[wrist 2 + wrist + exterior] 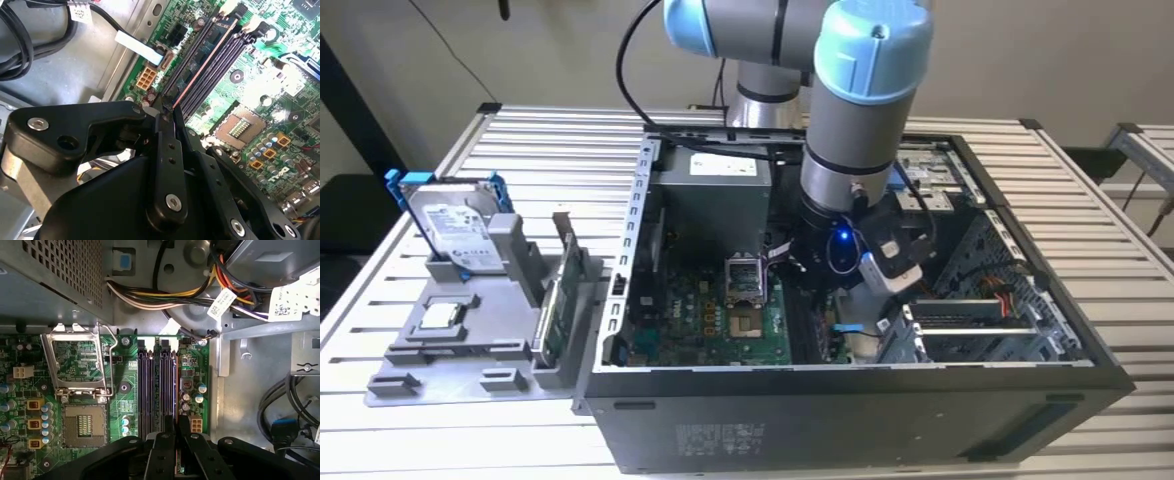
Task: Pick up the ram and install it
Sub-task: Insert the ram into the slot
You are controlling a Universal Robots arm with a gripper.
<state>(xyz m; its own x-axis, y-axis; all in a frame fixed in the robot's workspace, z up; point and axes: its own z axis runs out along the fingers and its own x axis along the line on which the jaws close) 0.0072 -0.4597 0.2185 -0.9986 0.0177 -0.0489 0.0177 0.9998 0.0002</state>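
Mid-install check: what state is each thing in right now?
Slim dark ram stick: gripped at one end, down at the green motherboard; seating unclear.
Black end effector: shut on the ram stick.
Silver processor socket: load plate raised, empty.
Black computer case: side open.
Silver hard drive with blue rails: standing in grey holder, outside the case.
Green circuit card: upright in the holder.

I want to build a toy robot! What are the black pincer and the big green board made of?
The pincer looks like matt black plastic or coated metal, joined by shiny silver screws; which one is unclear. The green board looks like glossy lacquered circuit board, studded with metal parts and dark plastic slots.
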